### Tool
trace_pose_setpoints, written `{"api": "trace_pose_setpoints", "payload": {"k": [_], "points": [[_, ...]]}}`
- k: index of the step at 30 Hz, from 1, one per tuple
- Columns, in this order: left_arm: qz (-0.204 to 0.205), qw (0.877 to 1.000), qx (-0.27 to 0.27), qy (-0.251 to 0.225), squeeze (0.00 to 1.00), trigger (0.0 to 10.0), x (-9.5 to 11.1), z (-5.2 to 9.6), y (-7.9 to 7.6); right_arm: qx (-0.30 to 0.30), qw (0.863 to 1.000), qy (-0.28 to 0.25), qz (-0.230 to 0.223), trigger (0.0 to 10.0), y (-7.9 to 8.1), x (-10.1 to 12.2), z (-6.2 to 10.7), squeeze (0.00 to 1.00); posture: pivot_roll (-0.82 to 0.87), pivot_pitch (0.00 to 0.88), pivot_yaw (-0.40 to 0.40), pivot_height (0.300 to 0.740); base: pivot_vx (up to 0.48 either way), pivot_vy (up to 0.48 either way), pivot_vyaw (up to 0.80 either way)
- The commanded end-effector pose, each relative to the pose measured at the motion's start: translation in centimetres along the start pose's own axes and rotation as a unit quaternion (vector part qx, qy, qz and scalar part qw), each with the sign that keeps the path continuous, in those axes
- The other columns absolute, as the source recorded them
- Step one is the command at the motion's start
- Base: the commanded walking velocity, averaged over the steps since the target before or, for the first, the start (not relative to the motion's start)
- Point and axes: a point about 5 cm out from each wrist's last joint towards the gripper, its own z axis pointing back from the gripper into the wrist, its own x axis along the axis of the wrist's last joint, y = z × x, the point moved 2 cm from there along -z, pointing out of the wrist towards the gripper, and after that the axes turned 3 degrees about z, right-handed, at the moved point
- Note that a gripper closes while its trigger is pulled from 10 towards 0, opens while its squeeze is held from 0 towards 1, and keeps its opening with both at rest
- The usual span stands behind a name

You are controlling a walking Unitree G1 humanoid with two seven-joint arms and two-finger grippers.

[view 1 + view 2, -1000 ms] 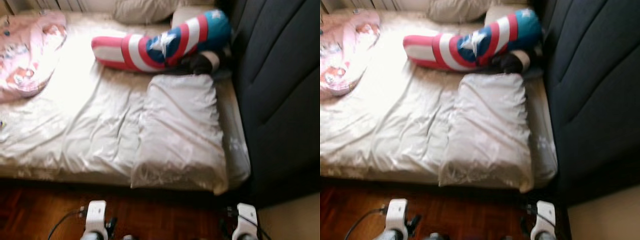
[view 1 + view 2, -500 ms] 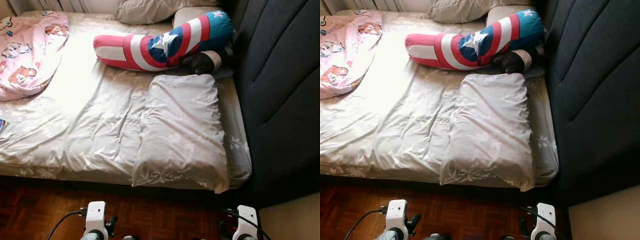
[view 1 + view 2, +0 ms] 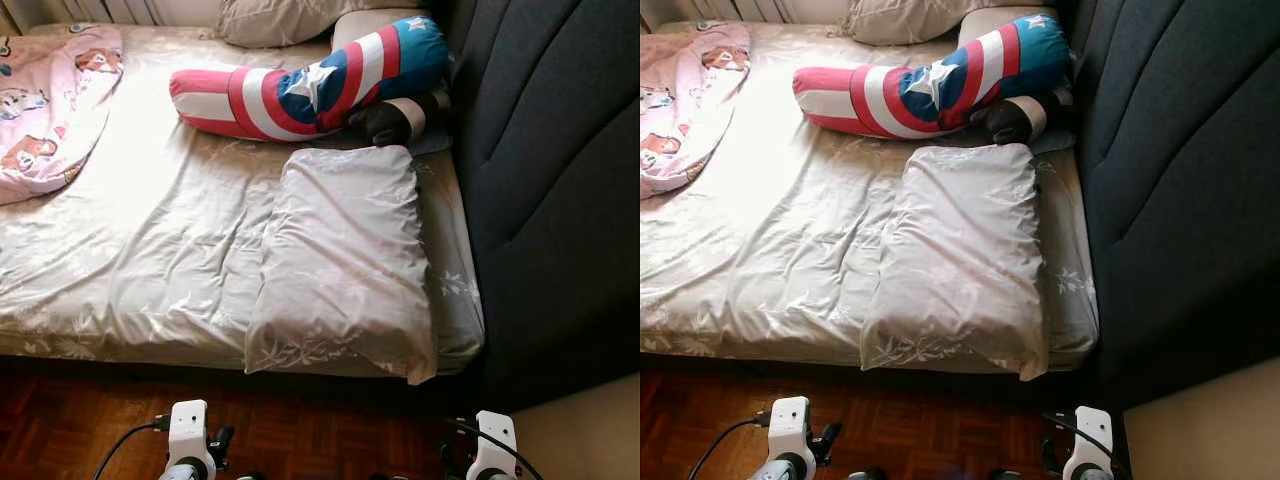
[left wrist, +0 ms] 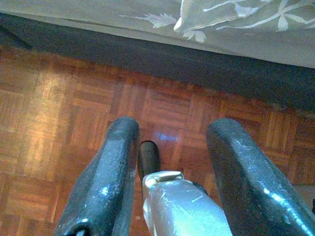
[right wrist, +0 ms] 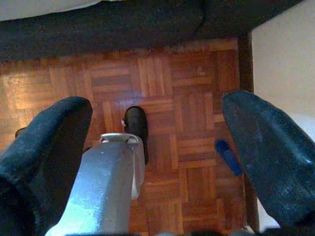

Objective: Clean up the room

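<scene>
Below, pillow point(image 3: 345, 262) overhangs bed point(image 3: 150, 250) edge; both jaws gape over parquet point(image 4: 59, 123).

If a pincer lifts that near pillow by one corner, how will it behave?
The pillow looks soft and creased, so it will likely sag and fold. Probably light for its bulk. Its corner overhangs the bed edge, so a push may slide it off.

You are looking at a bedroom in a home. A bed point(image 3: 150, 250) with a rumpled beige floral sheet sits against a dark padded headboard point(image 3: 560, 180). On it lie a matching pillow point(image 3: 345, 260), a red, white and blue star-and-stripe bolster point(image 3: 310, 85) and a pink cartoon-print blanket point(image 3: 50, 110). Below the bed you see wood parquet floor point(image 4: 59, 123).
</scene>
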Motion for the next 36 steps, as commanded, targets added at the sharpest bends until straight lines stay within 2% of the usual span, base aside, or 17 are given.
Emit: {"api": "trace_pose_setpoints", "payload": {"k": [1, 14, 21, 24, 27, 36], "points": [[0.006, 1.0, 0.004, 0.015, 0.0, 10.0, -1.0, 0.3, 0.2, -0.001, 1.0, 0.011, -0.002, 10.0, -0.2, -0.9, 0.2, 0.0, 0.01, 0.175, -0.009, 0.74, 0.0, 0.0, 0.0], [-0.007, 1.0, 0.001, 0.017, 0.0, 10.0, -1.0, 0.3, 0.0, 0.001, 1.0, 0.013, -0.002, 10.0, -0.1, -1.0, 0.2, 0.0, 0.01, 0.164, -0.002, 0.74, 0.0, 0.0, 0.0], [-0.008, 1.0, -0.002, 0.007, 0.0, 10.0, -0.5, 0.1, -0.3, 0.012, 1.0, 0.006, 0.016, 10.0, 0.0, -0.8, 0.2, 0.0, 0.0, 0.166, -0.003, 0.74, 0.352, 0.0, 0.11], [-0.008, 1.0, -0.003, -0.001, 0.0, 10.0, -0.2, 0.0, -0.4, 0.011, 1.0, 0.007, 0.006, 10.0, 0.0, -0.9, 0.2, 0.0, 0.0, 0.168, -0.005, 0.74, 0.429, 0.0, 0.8], [-0.008, 1.0, -0.004, -0.003, 0.0, 10.0, 0.0, 0.0, -0.5, 0.008, 1.0, 0.005, -0.008, 10.0, 0.0, -1.0, 0.2, 0.0, 0.0, 0.171, -0.006, 0.74, 0.431, 0.0, 0.0], [-0.009, 1.0, -0.013, -0.02, 0.0, 10.0, 0.7, -0.2, -1.0, 0.006, 1.0, 0.002, -0.012, 10.0, 0.0, -0.9, 0.2, 0.0, 0.0, 0.18, -0.009, 0.74, 0.387, 0.0, 0.0]]}}
